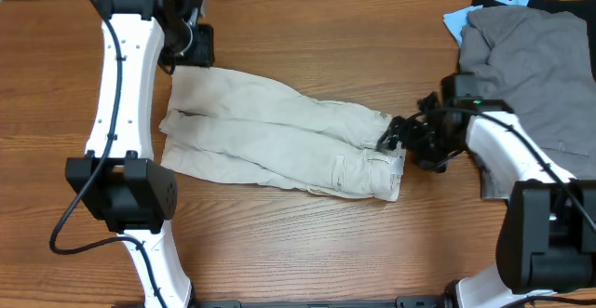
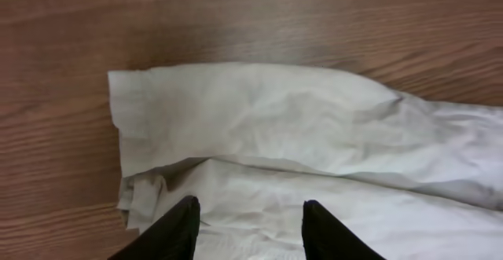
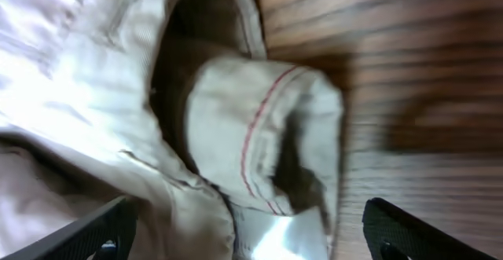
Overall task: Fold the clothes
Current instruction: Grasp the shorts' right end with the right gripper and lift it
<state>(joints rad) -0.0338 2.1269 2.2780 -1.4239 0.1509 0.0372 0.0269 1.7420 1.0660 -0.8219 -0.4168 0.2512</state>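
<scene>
The clothes in play are light beige shorts (image 1: 279, 140), lying flat across the middle of the wooden table with the leg ends to the left and the waistband to the right. My left gripper (image 1: 191, 59) hovers over the far-left leg hem. In the left wrist view it (image 2: 247, 206) is open, both black fingertips (image 2: 182, 221) apart above the hem (image 2: 236, 119), and no fabric is pinched. My right gripper (image 1: 399, 139) is at the waistband end. It (image 3: 247, 213) stands wide open, straddling the rolled waistband (image 3: 259, 126) and its white label.
A pile of grey (image 1: 540, 66), light-blue (image 1: 461, 18) and black (image 1: 559, 6) garments fills the far right corner, just behind my right arm. Bare wood (image 1: 307, 29) shows beyond and in front of the shorts.
</scene>
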